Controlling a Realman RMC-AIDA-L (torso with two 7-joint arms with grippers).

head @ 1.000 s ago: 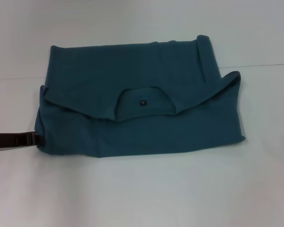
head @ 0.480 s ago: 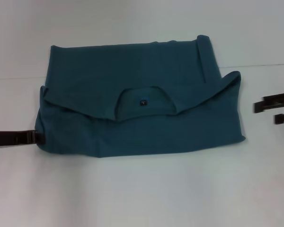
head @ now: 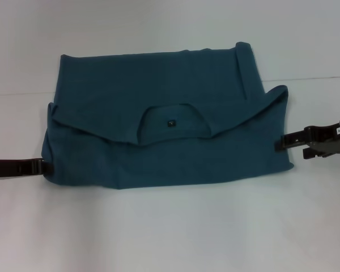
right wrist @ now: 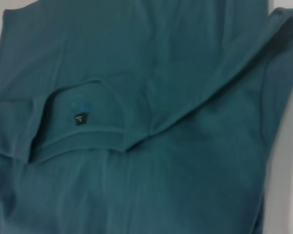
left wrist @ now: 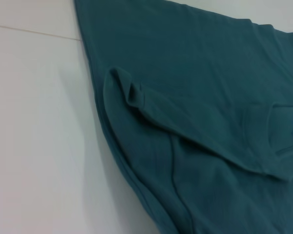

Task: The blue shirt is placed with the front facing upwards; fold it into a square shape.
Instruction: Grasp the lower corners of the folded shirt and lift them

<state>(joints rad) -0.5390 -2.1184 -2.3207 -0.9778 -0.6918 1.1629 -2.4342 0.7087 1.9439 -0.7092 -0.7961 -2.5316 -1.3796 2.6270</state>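
grippers (head: 45, 167) (head: 279, 143) at blue shirt (head: 164, 122) edges

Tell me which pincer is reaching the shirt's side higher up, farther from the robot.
The right pincer, meeting the blue shirt at its right edge; the left pincer sits lower, nearer the robot.

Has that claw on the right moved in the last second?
Yes. The right gripper came in from the table's edge and now reaches the blue shirt's right edge.

No readable text is showing: the small dark label (right wrist: 79, 118) inside the blue shirt (head: 158, 102) neckline is staying illegible.
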